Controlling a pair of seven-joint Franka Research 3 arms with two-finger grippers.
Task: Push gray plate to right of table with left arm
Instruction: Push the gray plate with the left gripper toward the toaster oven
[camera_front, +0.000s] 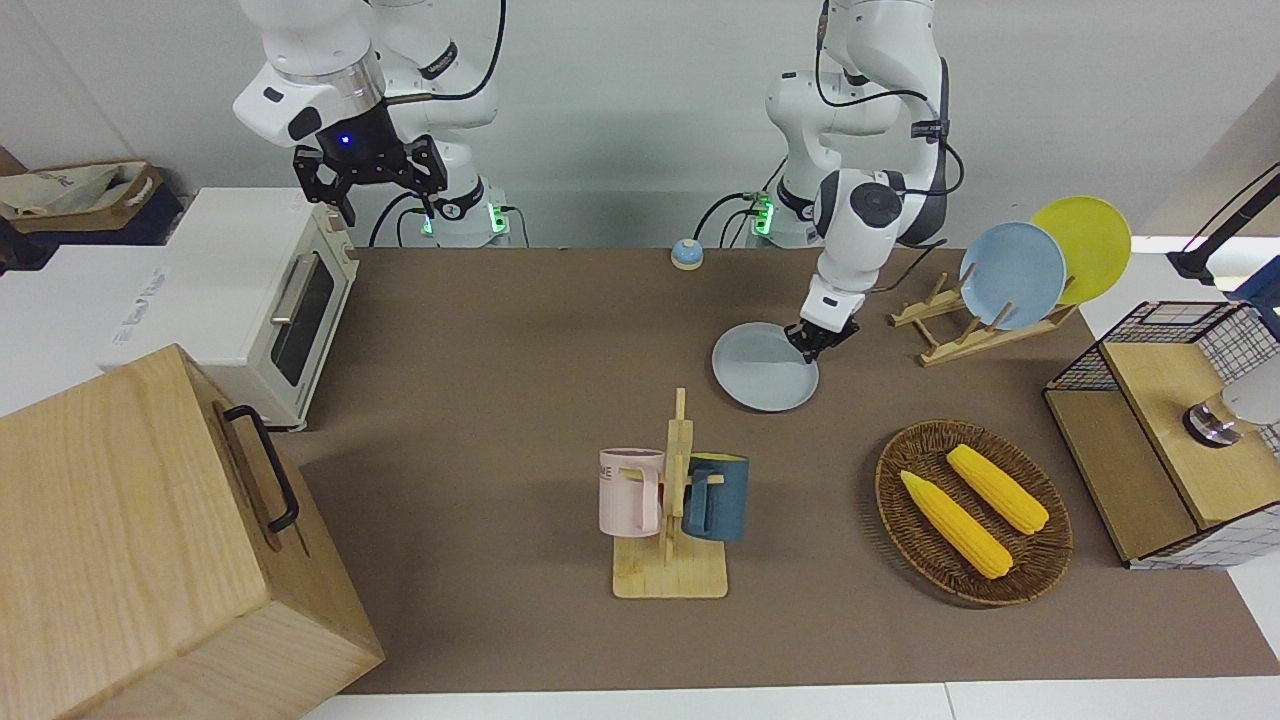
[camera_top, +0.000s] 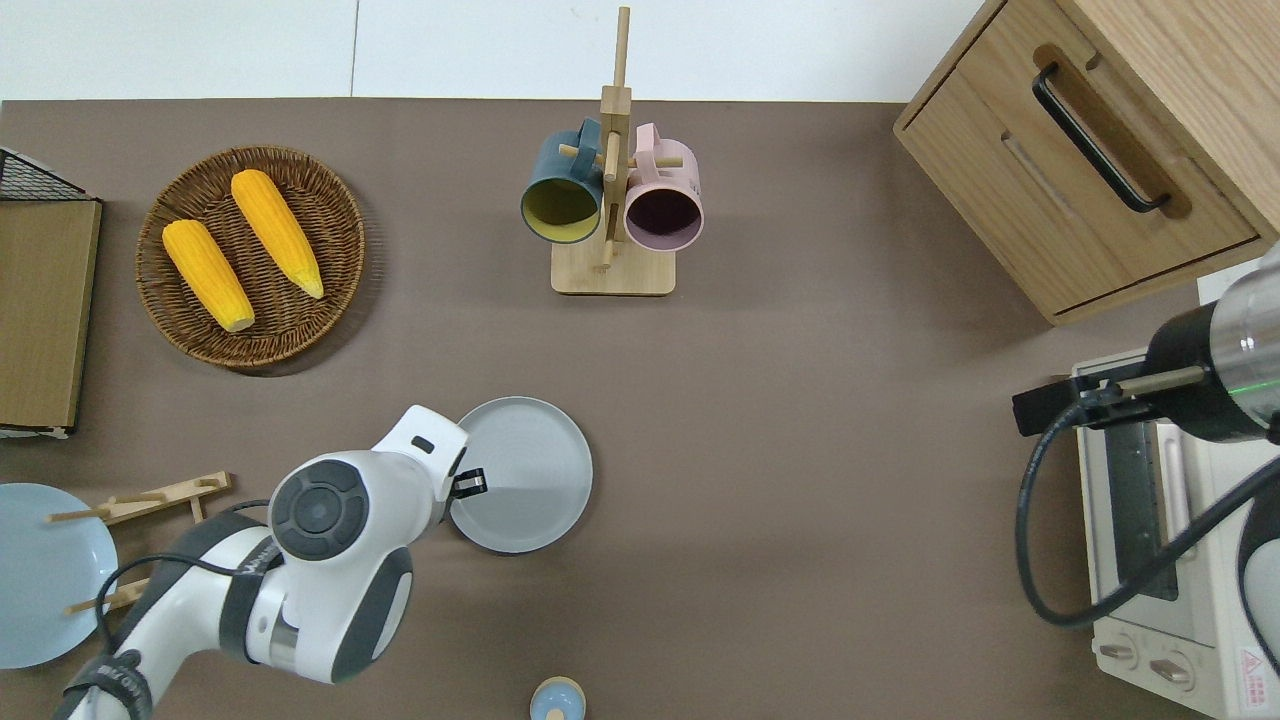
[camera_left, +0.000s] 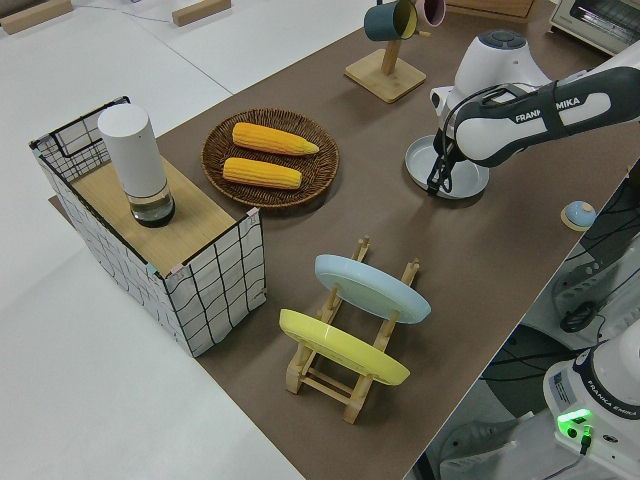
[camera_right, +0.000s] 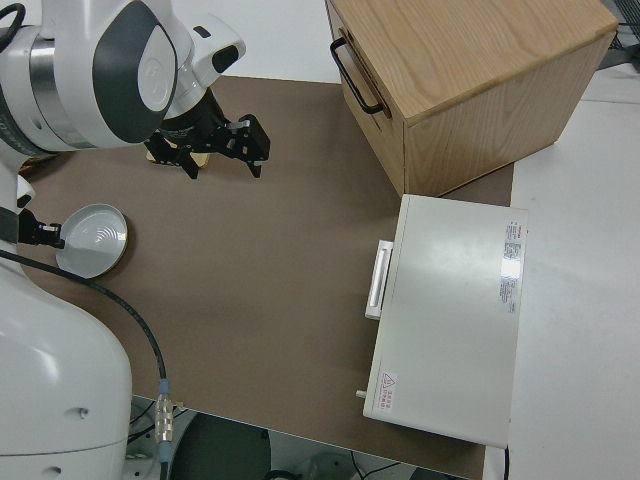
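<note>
Left gripper (camera_top: 470, 485), jaws shut, grips the plate (camera_top: 530, 475) at its 9 o'clock rim. Mug rack (camera_top: 612, 200) stands at 12 o'clock; right arm parked.

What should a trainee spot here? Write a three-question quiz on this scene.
1. True or false: the left gripper is at the gray plate's edge.
2. What lies in the wicker basket? A) mugs B) two corn cobs C) a plate
3. Which arm is parked?

Key: 1 true, on the edge toward the left arm's end of the table. 2 B, corn cobs. 3 the right arm.
</note>
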